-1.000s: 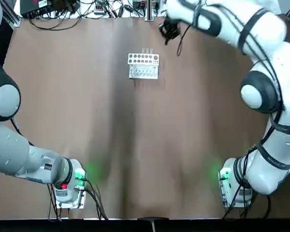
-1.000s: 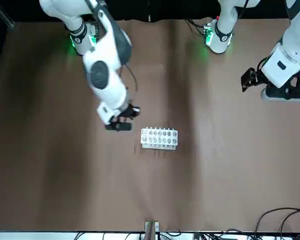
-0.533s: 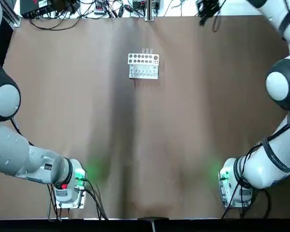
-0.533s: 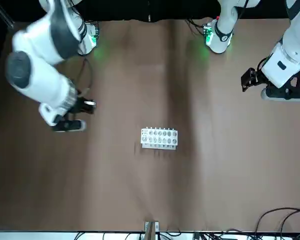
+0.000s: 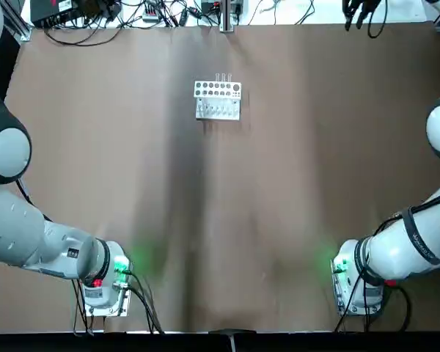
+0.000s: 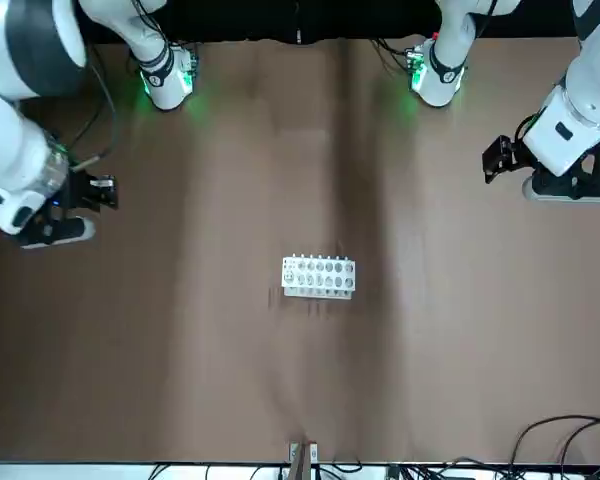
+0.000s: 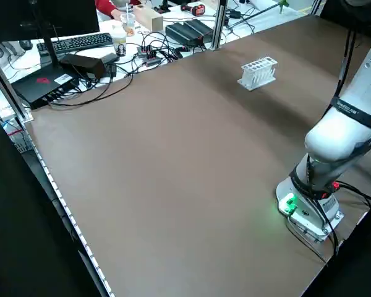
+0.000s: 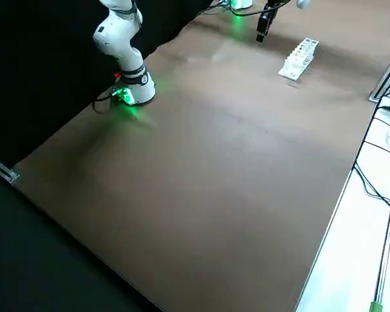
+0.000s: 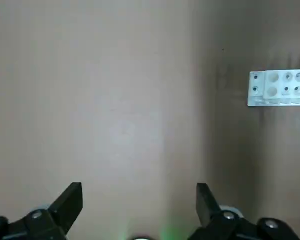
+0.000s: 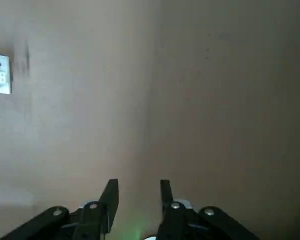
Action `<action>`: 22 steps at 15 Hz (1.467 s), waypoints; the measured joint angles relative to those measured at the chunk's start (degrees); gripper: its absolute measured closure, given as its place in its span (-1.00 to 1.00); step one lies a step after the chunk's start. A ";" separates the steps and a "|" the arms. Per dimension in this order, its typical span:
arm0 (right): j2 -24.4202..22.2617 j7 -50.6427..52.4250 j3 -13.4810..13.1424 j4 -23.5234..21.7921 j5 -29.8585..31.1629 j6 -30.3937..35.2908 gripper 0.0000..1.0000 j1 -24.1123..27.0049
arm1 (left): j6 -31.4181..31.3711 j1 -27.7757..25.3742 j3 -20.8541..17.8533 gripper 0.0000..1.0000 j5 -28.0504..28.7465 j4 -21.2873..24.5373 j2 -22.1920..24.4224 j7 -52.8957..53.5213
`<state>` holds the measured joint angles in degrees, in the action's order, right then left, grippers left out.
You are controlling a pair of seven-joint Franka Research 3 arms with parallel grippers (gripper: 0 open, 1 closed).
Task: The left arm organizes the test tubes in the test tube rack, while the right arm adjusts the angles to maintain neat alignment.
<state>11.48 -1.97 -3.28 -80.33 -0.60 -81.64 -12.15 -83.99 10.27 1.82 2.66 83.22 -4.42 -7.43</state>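
From the top we see one test tube rack (image 5: 218,100) on the table, with three test tubes (image 5: 223,77) at its far edge. From the front, we find two grippers well apart from it: right gripper (image 6: 102,207), left gripper (image 6: 552,172). Left wrist: fingers wide apart, empty. Right wrist: fingers parted, empty.

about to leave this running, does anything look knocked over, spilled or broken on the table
Nothing stands out: the small white rectangular rack sits upright on the brown tabletop, with no visible spill or damage.
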 joint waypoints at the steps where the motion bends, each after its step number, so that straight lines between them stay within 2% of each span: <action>1: -0.87 0.44 0.01 -1.02 0.00 -0.68 0.07 0.69 | 0.10 0.01 0.01 -1.00 0.00 0.00 0.00 0.00; 2: -1.86 1.26 0.01 -2.40 0.00 -1.86 -0.04 1.22 | 0.13 0.01 0.01 -1.00 0.00 0.00 0.00 0.00; 5: -4.87 3.12 0.03 -6.37 -0.01 -3.71 -0.11 1.97 | 0.22 0.01 0.01 -1.00 0.00 0.00 0.00 0.00; 8: -7.33 3.77 0.17 -8.11 -0.01 -3.83 -0.20 1.97 | 0.26 0.00 -0.01 -1.00 0.00 0.00 0.00 0.00; 10: -9.37 4.53 0.17 -10.12 -0.01 -3.83 -0.47 1.99 | 0.27 -0.02 -0.09 -1.00 0.00 0.00 0.00 -0.01; 11: -10.81 4.81 0.22 -11.54 -0.01 -3.83 -0.81 1.99 | 0.27 -0.02 -0.12 -1.00 0.00 0.00 0.00 -0.01; 12: -11.17 4.84 0.24 -11.83 -0.01 -3.94 -0.97 1.99 | 0.27 -0.02 -0.12 -1.00 0.01 0.00 0.00 -0.01; 22: -11.32 4.86 0.24 -12.31 -0.01 -4.61 -1.00 2.04 | 1.82 -0.76 -0.30 -1.00 0.03 -0.10 0.08 -0.18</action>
<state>0.15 2.89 -3.04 -92.65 -0.60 -86.25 -10.10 -82.17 9.51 1.52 2.69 83.13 -4.33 -7.62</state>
